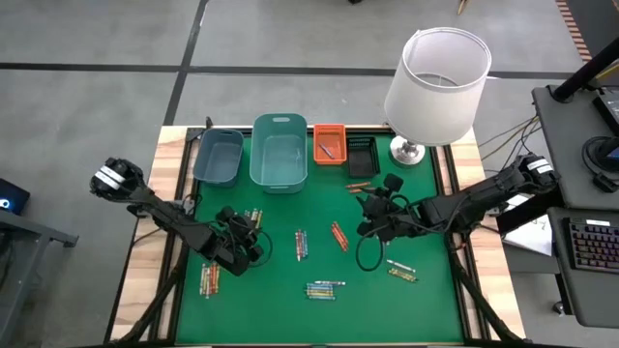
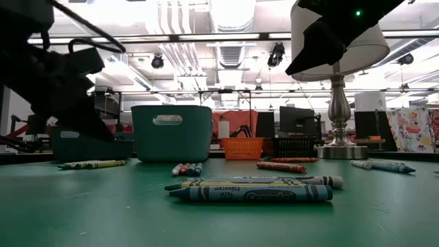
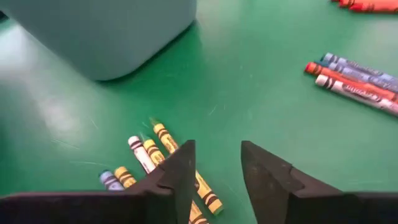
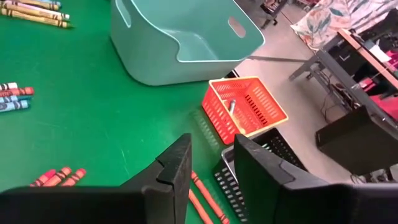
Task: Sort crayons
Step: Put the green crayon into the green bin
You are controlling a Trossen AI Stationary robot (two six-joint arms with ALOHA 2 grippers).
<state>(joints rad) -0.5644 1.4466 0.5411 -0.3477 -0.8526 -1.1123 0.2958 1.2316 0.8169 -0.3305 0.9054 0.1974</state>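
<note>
Crayons lie in small groups on the green mat: yellow and white ones [image 3: 163, 138] under my left gripper, a blue, red and white group [image 3: 354, 81] farther off, orange-red ones [image 4: 200, 190] under my right gripper, and more toward the near edge [image 1: 325, 289]. My left gripper [image 3: 214, 168] hovers open and empty over the left-centre of the mat [image 1: 250, 235]. My right gripper [image 4: 211, 165] hovers open and empty right of centre [image 1: 372, 201], in front of the black basket. A grey crayon [image 4: 232, 107] lies in the orange basket.
Along the far edge stand a blue-grey bin [image 1: 218, 155], a teal bin [image 1: 280, 152], the orange basket [image 1: 329, 143] and a black basket [image 1: 361, 155]. A lamp with a white shade [image 1: 435, 82] stands at the far right. More crayons lie at the near left [image 1: 209, 278] and right [image 1: 401, 271].
</note>
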